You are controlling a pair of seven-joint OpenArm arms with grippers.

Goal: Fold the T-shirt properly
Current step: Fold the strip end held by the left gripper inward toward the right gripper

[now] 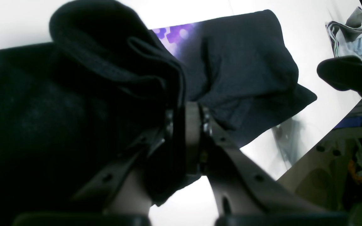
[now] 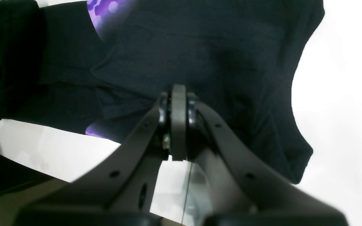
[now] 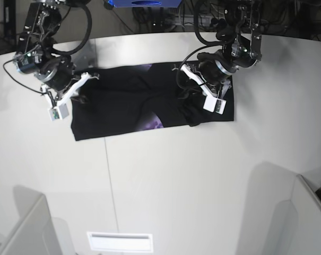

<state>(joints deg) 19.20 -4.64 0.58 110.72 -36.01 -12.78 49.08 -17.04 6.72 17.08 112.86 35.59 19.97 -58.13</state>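
- On the table (image 3: 165, 186), upper half of the base view: the T-shirt (image 3: 123, 114) lies as a wide black band, long axis running 9-to-3 o'clock, a purple print patch showing near its lower middle.
- Left gripper (image 1: 185, 125): fingers pressed together on a bunched ridge of the black cloth at the band's 3 o'clock end; the fold is pinched and lifted, draping over the fingers toward 11 o'clock in the left wrist view.
- Right gripper (image 2: 178, 122): fingers closed flat together at the band's 9 o'clock end; cloth lies flat below the tips, and it looks like nothing is clamped.
- Key relation: each arm is at its own short end, so the shirt spans between them along the long axis. The loose bulk lies between the two grippers.
- Judgement: next fold probably carries one end across the long axis; the left arm is nearer the raised material, so it likely leads.
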